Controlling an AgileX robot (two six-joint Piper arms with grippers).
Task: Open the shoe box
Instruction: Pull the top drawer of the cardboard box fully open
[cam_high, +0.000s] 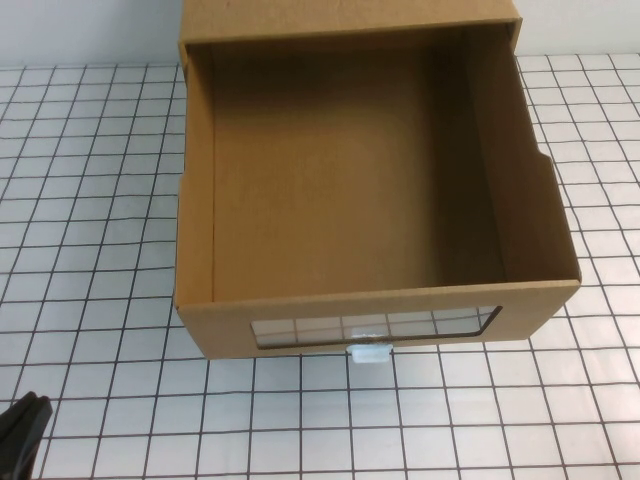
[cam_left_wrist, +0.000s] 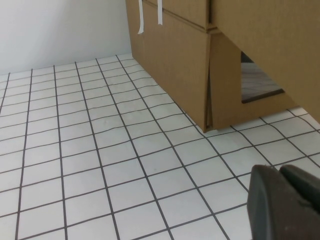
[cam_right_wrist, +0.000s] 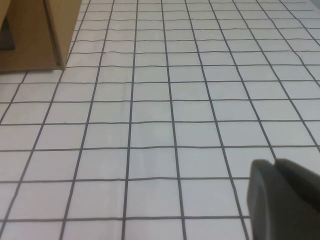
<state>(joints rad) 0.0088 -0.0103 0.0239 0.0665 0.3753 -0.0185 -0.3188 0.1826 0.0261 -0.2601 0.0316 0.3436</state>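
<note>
Two pincers wait at the sides. At the left, the left gripper sits by the near-left corner of the table, its fingers together and holding nothing. In the middle stands the shoe box, with its drawer standing out toward the robot, empty inside. I judge it light, stiff cardboard, a little slippery and easy to dent. You should take it by the small white tab under the clear window. It is plain brown. At the right, the right gripper hovers over bare tiles, closed and empty.
</note>
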